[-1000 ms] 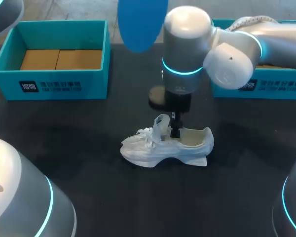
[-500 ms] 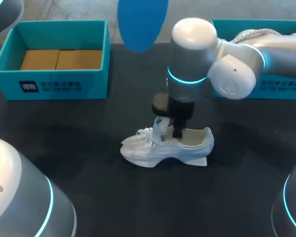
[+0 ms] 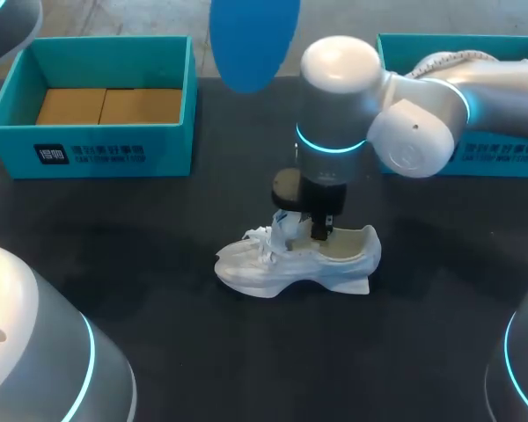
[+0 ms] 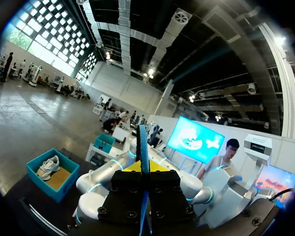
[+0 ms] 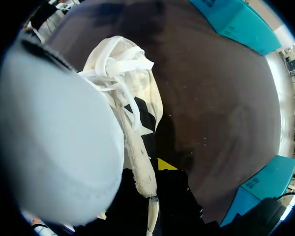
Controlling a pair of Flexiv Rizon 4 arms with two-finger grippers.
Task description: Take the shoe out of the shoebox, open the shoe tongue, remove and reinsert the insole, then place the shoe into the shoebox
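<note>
White shoe (image 3: 290, 264) sits mid worktop (image 3: 141, 264), right gripper (image 3: 317, 230) down at its raised tongue (image 3: 287, 221) (those jaws are clenched). Left gripper (image 4: 143, 184) jaws grasp the blue insole (image 4: 142, 142), held aloft.

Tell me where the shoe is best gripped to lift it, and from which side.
Grip the shoe at its heel collar, coming from above. It stands on its sole with the opening up, so the collar's rim can probably be pinched inside and outside; the toe is rounded and offers no edge.
</note>
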